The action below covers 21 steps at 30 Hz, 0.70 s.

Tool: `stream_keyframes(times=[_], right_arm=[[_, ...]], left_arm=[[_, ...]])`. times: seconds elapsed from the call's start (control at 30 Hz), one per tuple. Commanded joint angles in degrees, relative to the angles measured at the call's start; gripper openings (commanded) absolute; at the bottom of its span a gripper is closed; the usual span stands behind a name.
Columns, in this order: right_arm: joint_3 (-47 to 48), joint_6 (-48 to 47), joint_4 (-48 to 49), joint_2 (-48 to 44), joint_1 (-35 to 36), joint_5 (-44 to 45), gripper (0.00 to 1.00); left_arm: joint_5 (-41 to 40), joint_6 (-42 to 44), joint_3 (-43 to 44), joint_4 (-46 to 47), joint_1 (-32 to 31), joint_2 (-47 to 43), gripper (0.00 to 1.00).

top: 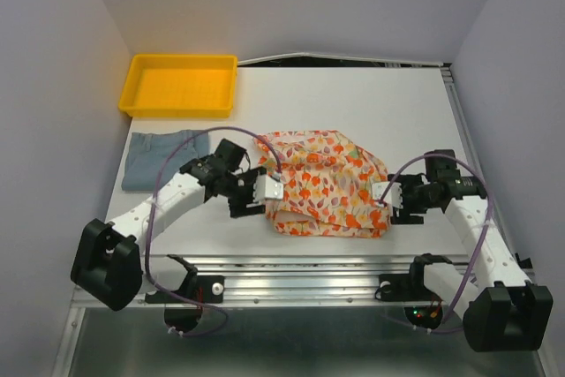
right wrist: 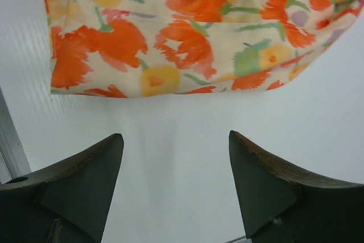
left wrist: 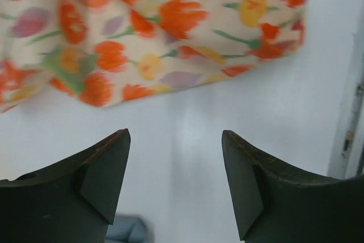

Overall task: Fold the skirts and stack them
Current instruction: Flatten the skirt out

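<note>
The floral skirt (top: 325,183), cream with orange, red and yellow flowers, lies folded and rumpled in the middle of the table. The blue-grey skirt (top: 159,158) lies flat at the left, partly under the left arm. My left gripper (top: 267,190) is open and empty just off the floral skirt's left edge (left wrist: 142,49). My right gripper (top: 385,196) is open and empty just off its right edge (right wrist: 187,38). Neither gripper touches the cloth. A corner of the blue-grey skirt (left wrist: 128,230) shows between the left fingers.
A yellow plastic tray (top: 181,86) stands at the back left. The table's metal front rail (top: 300,267) runs below the skirt. Grey walls close in left, right and behind.
</note>
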<state>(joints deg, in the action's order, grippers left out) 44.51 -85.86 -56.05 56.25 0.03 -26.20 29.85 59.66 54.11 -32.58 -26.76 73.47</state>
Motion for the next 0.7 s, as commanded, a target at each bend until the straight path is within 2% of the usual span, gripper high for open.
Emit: stream_keyframes(times=[0.0, 0.1, 0.2, 0.27, 0.5, 0.63, 0.67], right_arm=[[-5.3, -22.2, -1.1, -3.5, 0.0, -2.6, 0.8], [-8.7, -33.6, -3.8, -6.0, 0.0, -3.2, 0.79], [-11.3, -39.0, -4.7, -8.2, 0.0, -5.7, 0.78], [-14.3, -41.6, -3.4, -9.7, 0.0, -7.7, 0.74], [-15.2, -40.1, 3.1, -6.0, 0.6, -12.7, 0.67], [-15.1, -40.8, 5.0, -4.6, 1.2, -15.1, 0.63], [-14.7, -40.4, 5.5, -3.8, 1.7, -15.8, 0.6]], left_arm=[[-2.9, 5.0, -12.1, 2.2, -8.8, -4.6, 0.77], [-5.2, 3.0, -15.9, 7.4, -14.3, -7.9, 0.77], [-5.8, 3.1, -17.4, 9.6, -16.6, -7.8, 0.77], [-5.2, 3.8, -18.6, 11.2, -18.1, -7.8, 0.77], [-5.8, 3.5, -22.9, 16.3, -21.7, -7.6, 0.74], [-7.7, 1.1, -24.4, 22.9, -22.8, -6.7, 0.72], [-8.9, 0.5, -24.5, 25.4, -22.9, -6.4, 0.71]])
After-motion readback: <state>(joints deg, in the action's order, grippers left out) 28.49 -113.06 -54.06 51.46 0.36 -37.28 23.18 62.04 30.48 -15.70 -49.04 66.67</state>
